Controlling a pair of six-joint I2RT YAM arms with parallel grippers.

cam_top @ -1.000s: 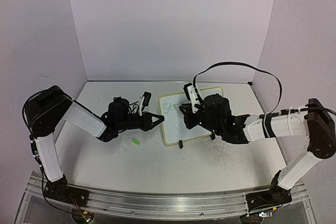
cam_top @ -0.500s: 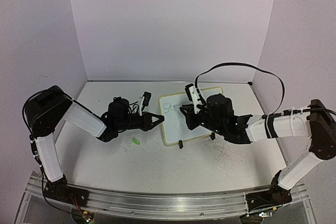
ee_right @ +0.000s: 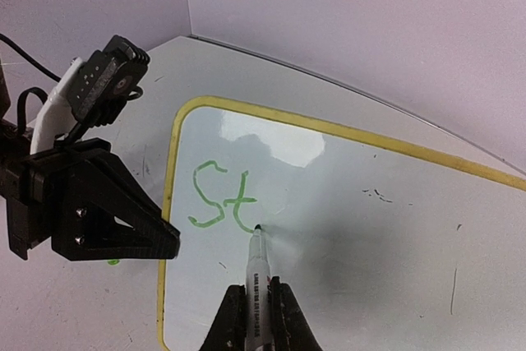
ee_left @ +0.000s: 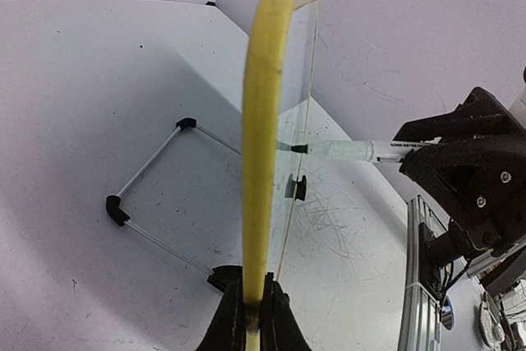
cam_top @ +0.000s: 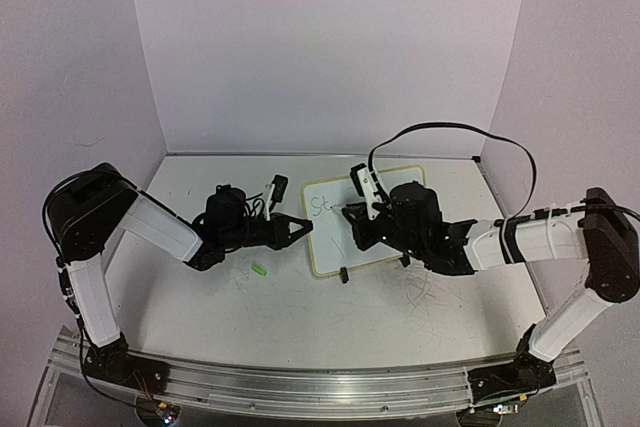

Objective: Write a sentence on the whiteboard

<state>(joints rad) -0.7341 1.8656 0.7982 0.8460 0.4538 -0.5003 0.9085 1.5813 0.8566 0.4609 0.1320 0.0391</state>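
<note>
Room: lilac walls (cam_top: 330, 47) on three sides in the top view.
Surface: white surface (cam_top: 300, 327), with grey scuffs (cam_top: 425, 292) at 5 o'clock of the board.
Whiteboard: whiteboard (cam_top: 330, 245) at mid-surface, propped up on a wire stand (ee_left: 152, 195), yellow rim.
Left tool: left tool (cam_top: 303, 229) clenched on the rim at the board's 9 o'clock edge.
Right tool: right tool (ee_right: 251, 318) grasping a marker (ee_right: 256, 273), tip touching the board.
Sentence: sentence (ee_right: 220, 196) reads green "St", near the board's 10 o'clock corner.
Hidden: board's 3 o'clock half is covered by the right arm in the top view, and it is edge-on from the left wrist.
Open room: bare surface toward 6 o'clock. A small green bit (cam_top: 260, 269) lies at the board's 8 o'clock, apart from it.
</note>
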